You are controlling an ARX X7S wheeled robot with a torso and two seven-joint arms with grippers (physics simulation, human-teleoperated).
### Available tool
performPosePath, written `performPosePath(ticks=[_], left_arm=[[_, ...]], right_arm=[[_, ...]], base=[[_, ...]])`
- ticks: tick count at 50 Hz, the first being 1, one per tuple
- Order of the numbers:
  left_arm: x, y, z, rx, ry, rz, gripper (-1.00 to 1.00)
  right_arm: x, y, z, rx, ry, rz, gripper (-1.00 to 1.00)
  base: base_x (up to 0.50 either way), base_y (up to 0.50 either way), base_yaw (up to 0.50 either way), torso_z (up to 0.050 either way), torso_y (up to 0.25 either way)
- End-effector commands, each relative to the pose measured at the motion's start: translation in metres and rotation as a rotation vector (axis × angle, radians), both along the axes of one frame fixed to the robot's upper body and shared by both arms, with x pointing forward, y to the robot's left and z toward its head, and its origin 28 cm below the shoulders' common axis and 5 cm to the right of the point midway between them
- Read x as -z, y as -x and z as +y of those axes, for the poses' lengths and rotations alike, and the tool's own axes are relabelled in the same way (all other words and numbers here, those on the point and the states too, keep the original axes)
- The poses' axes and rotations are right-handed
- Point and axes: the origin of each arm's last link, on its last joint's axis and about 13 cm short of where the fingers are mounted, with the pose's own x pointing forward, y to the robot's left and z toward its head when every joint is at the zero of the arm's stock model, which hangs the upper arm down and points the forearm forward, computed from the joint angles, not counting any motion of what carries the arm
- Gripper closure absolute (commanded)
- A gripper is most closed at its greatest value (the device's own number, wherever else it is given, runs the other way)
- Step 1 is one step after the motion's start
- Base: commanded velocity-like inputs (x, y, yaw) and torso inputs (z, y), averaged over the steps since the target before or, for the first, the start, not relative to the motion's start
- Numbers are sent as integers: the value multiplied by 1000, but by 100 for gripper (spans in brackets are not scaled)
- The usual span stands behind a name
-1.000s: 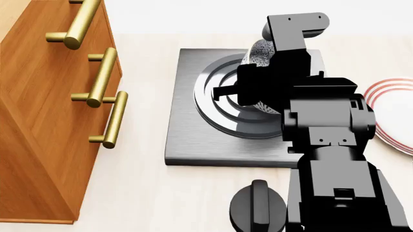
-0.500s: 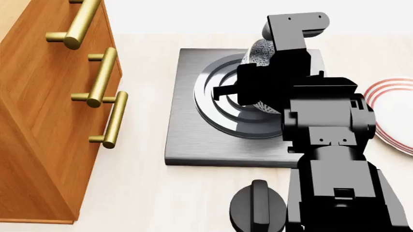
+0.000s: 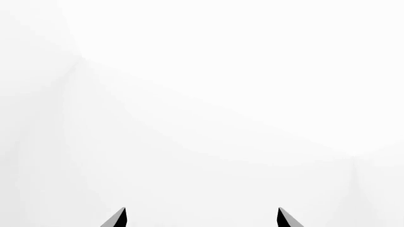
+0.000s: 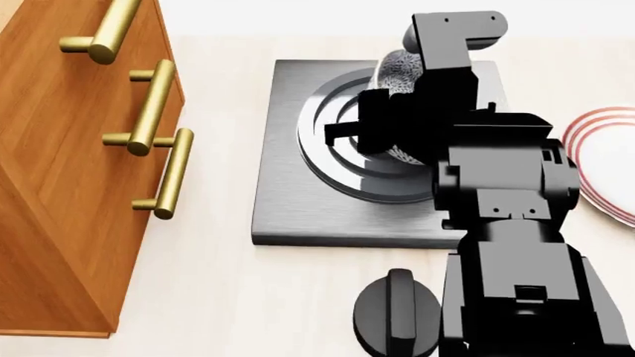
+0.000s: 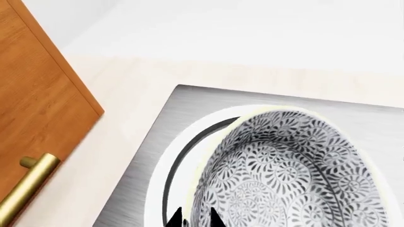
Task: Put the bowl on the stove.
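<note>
The right gripper [image 5: 192,218] pinches the near rim of the bowl [image 5: 290,175], its fingertips close together on it. The bowl sits tilted over the burner rings of the stove [image 4: 297,201]. The left gripper [image 3: 200,218] is spread open, holding nothing.

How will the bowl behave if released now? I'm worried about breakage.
The bowl looks like rigid glazed ceramic, so probably slippery and chip-prone. It appears tilted over the stove, so it may rock or clatter on the raised burner rings before settling.
</note>
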Motion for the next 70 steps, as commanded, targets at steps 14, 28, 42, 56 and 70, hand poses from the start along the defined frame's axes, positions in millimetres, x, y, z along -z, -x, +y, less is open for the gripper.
performPosePath(ticks=[14, 28, 42, 56, 70], left_arm=[[0, -1, 1, -6, -10, -26, -100], [0, -1, 1, -8, -9, -27, -100], [-2, 0, 1, -15, -8, -31, -100], [-3, 0, 1, -15, -8, -36, -100], [-3, 1, 1, -3, -11, -37, -100]], right_arm=[[3, 0, 6, -26, 8, 6, -100], [-13, -3, 6, -192, -238, -95, -100], [-64, -7, -23, -181, -377, -410, -100], [-70, 69, -61, -11, -436, -713, -100], [-55, 148, -65, 10, -487, -941, -100]], base=[[0, 0, 0, 0, 0], [0, 0, 0, 0, 0], [0, 0, 0, 0, 0], [0, 0, 0, 0, 0], [0, 0, 0, 0, 0]])
